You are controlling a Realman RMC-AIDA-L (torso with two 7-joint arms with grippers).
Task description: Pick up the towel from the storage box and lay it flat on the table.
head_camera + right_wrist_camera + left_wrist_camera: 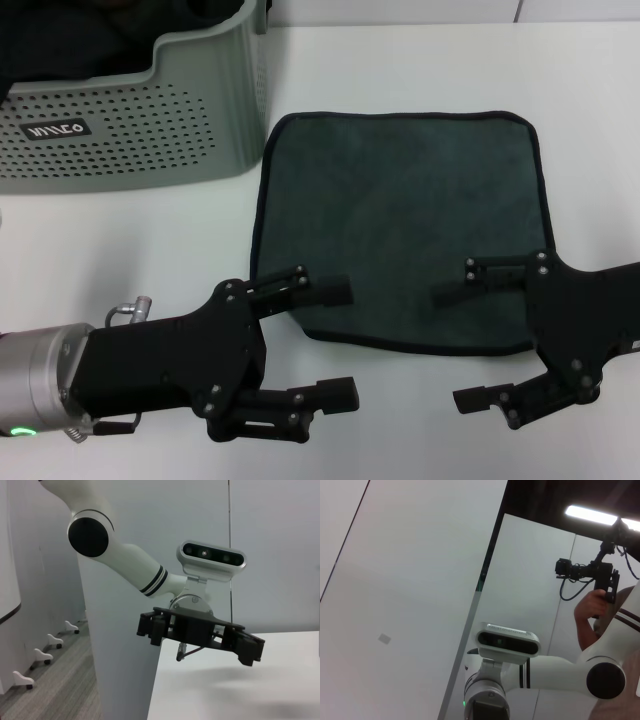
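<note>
The towel lies spread flat on the white table, dark grey-green side up with a black bound edge, just right of the storage box. My left gripper hovers open at the towel's near left corner, nothing between its fingers. At the near right corner my right gripper is open too, one finger above the towel's edge and the other over bare table. The right wrist view shows my left gripper from the front, over the table's edge.
Dark cloth fills the storage box at the far left. Bare tabletop runs along the front edge and beyond the towel. The left wrist view looks off at wall panels, my right arm with its wrist camera and a person holding a camera rig.
</note>
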